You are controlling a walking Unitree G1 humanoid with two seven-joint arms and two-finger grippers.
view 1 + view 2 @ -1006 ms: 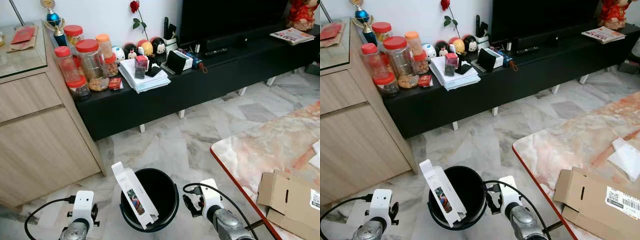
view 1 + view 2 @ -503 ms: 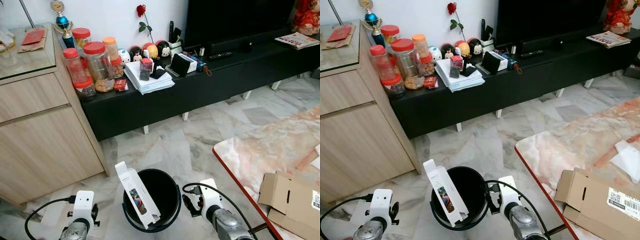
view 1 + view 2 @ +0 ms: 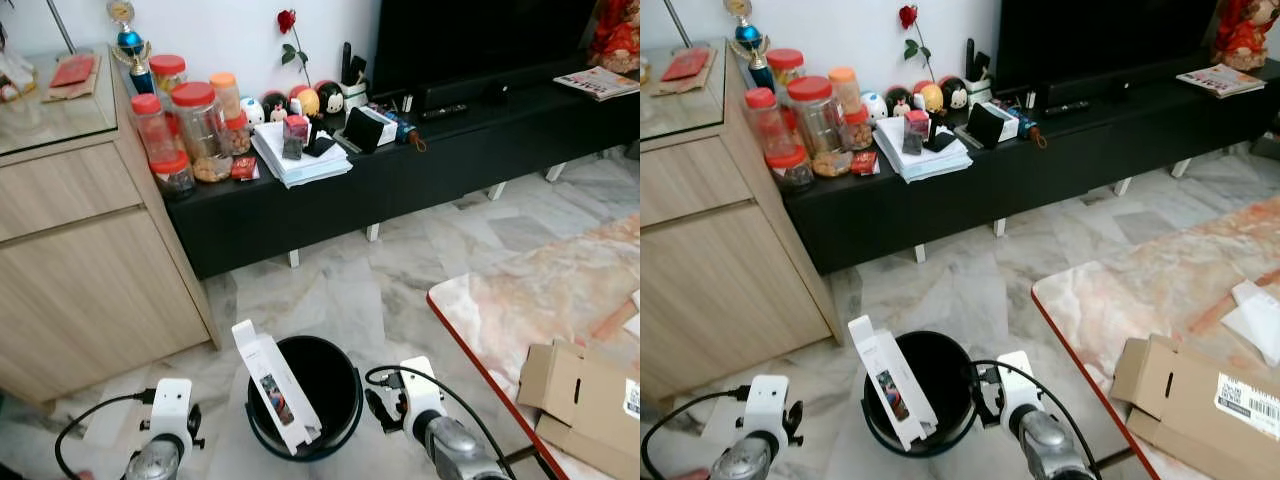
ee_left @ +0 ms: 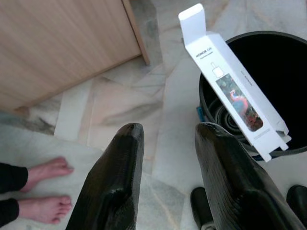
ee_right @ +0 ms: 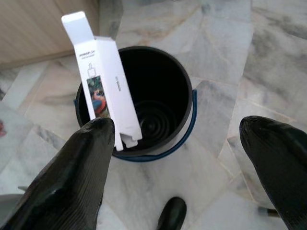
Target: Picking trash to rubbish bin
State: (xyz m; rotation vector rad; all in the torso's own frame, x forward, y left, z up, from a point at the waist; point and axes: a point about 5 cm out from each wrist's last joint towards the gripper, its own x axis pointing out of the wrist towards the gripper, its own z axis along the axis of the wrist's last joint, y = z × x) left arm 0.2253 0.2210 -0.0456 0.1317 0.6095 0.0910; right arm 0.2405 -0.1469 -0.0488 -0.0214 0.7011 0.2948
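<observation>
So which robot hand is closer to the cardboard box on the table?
The right. The right gripper sits between the bin and the table holding the cardboard box; the left gripper is beyond the bin.

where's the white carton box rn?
The tall white cardboard carton lies across the top of the black round rubbish bin, resting on its rim at both ends with the open flap sticking up, on the marble floor between both grippers.

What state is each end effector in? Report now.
Left end effector: open, holding nothing.
Right end effector: open wide, holding nothing, beside the black bin.
</observation>
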